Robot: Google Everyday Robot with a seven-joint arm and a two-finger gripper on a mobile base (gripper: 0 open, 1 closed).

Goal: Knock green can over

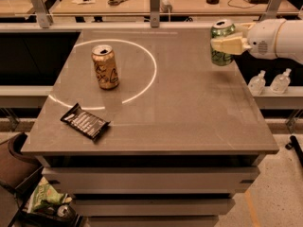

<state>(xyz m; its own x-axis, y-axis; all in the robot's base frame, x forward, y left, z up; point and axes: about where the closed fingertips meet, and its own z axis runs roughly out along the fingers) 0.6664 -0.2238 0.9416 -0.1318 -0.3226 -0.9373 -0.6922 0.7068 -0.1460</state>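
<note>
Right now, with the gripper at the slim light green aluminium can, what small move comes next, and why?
Probably swing the gripper toward the middle of the grey table to set down the light green aluminium can. It is held upright in the shut gripper, lifted above the table near its edge, so that move should put it on the table.
</note>
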